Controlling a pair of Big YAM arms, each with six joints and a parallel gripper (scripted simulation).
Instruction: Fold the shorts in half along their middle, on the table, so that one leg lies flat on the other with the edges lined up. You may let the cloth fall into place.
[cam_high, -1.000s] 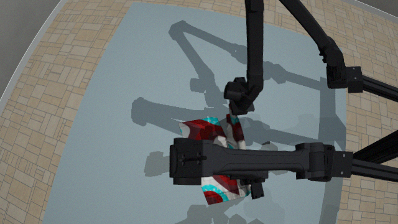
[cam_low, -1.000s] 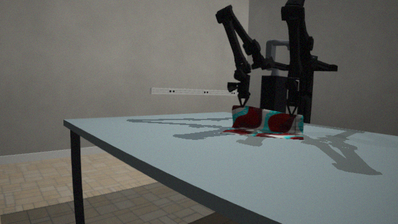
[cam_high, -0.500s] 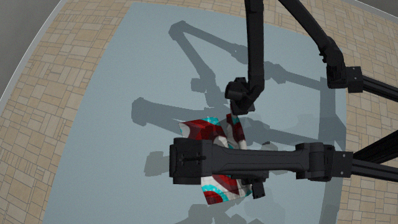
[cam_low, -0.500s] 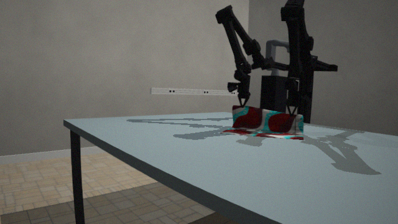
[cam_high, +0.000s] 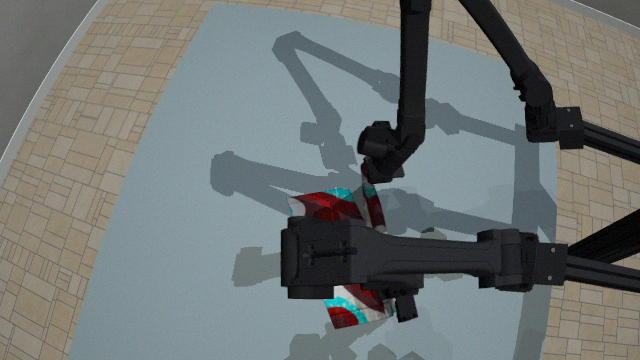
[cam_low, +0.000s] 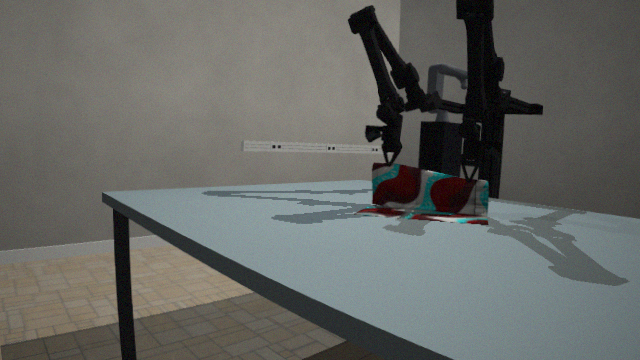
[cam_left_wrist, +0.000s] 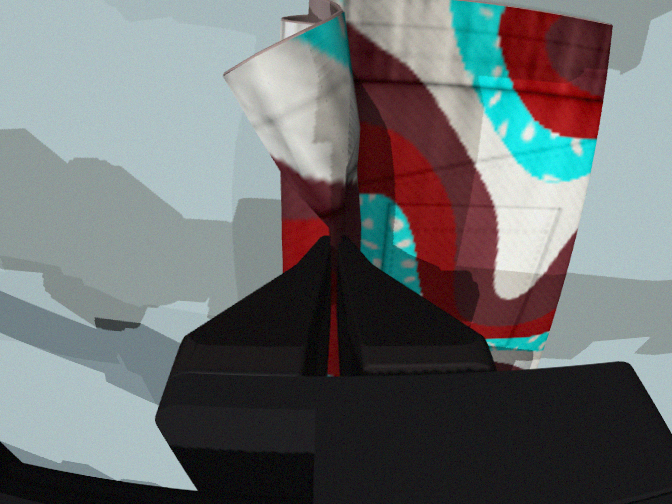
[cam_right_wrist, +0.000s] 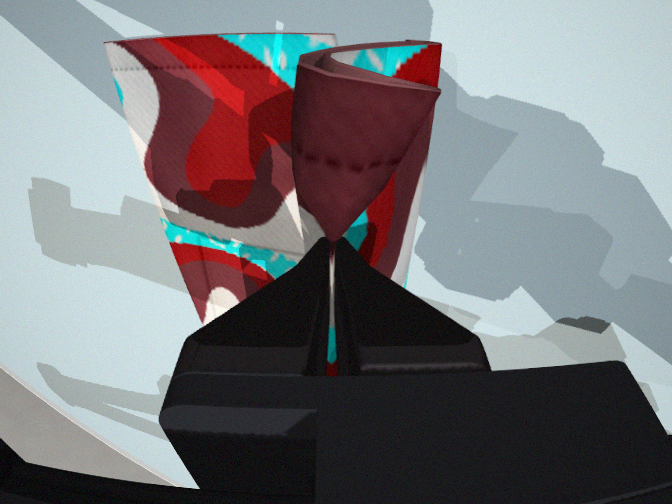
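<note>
- Hand (cam_low: 471, 178) (cam_left_wrist: 335, 237) on your left arm: clenched on cloth, its fingertips pinching the upper edge of the shorts (cam_high: 332, 204) (cam_low: 402, 187) (cam_left_wrist: 428, 124) (cam_right_wrist: 217, 124), fabric puckering right at the grip.
- Right hand (cam_high: 383, 171) (cam_low: 390, 162) (cam_right_wrist: 333, 238): grasping the shorts too, up on the same raised edge, and you can see a cone of maroon cloth spreading from the pinch.
- Between the two, you have a wall of fabric standing upright, red, maroon, white and cyan, sagging slightly along the top in the exterior view.
- Down at its foot, the other part of the shorts lies spread on the worktop (cam_high: 150, 250) (cam_low: 250, 240) (cam_left_wrist: 135, 81) (cam_right_wrist: 542, 43), so you're looking at a half-made fold; the legs aren't flat on each other.
- From above, your left arm (cam_high: 430, 255) crosses over the middle of the shorts and hides it, with cloth showing on both sides.
- Your right arm (cam_high: 413, 70) reaches down beside it, over the raised edge's other end.

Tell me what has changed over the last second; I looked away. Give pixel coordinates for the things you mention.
Both the left fingers (cam_low: 471, 179) and right fingers (cam_low: 390, 164) (cam_high: 372, 176) rose slightly, lifting the held edge of the shorts (cam_high: 322, 206) (cam_low: 400, 192) (cam_left_wrist: 423, 146) (cam_right_wrist: 217, 124). Nothing was grasped or released; the other leg stayed flat on the table (cam_high: 165, 240) (cam_low: 300, 255).
</note>
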